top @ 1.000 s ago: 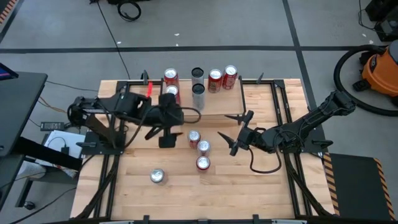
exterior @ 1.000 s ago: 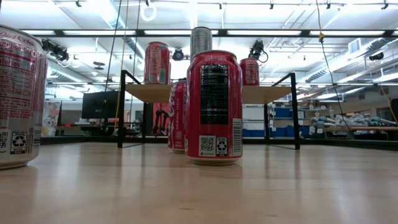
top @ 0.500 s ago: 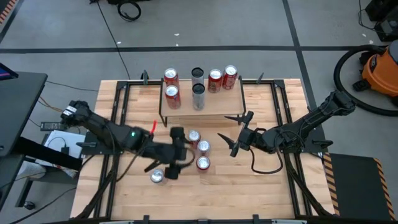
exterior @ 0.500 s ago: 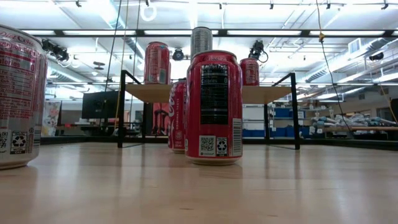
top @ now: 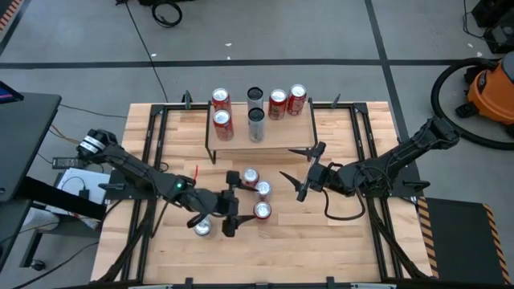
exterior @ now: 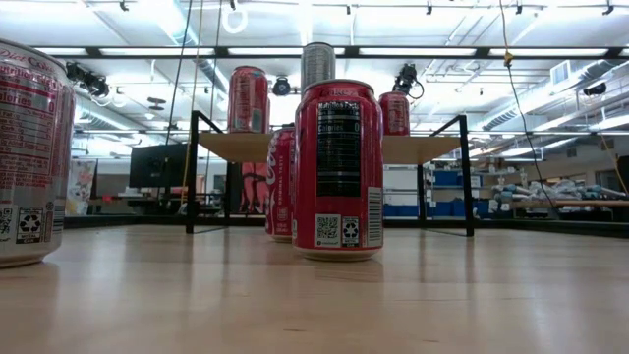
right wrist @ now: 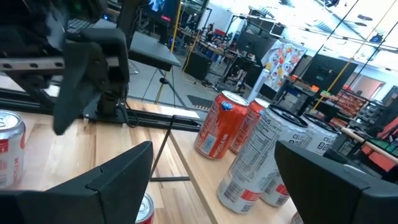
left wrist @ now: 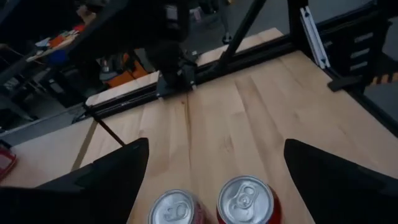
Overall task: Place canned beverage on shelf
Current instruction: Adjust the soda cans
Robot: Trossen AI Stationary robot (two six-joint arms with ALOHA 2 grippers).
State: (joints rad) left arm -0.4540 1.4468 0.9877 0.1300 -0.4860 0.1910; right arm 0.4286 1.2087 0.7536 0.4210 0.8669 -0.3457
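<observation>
Left pincer (top: 218, 215) is open and empty, well above the worktop (top: 321, 241); two cans (left wrist: 242, 200) stand just ahead of it. Step: approach for pickup. Next: straddle one can and close. The shelf (top: 277, 132) lies well beyond. Right pincer (top: 299, 172) waits open.

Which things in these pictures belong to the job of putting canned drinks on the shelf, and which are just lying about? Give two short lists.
Belong to the job:
shelf, already carrying cans
three red cans on the table
lone can near the front
left gripper, open, near the lone can
right gripper, open, waiting

Lying about:
orange vacuum on the floor
cable on the floor
</observation>
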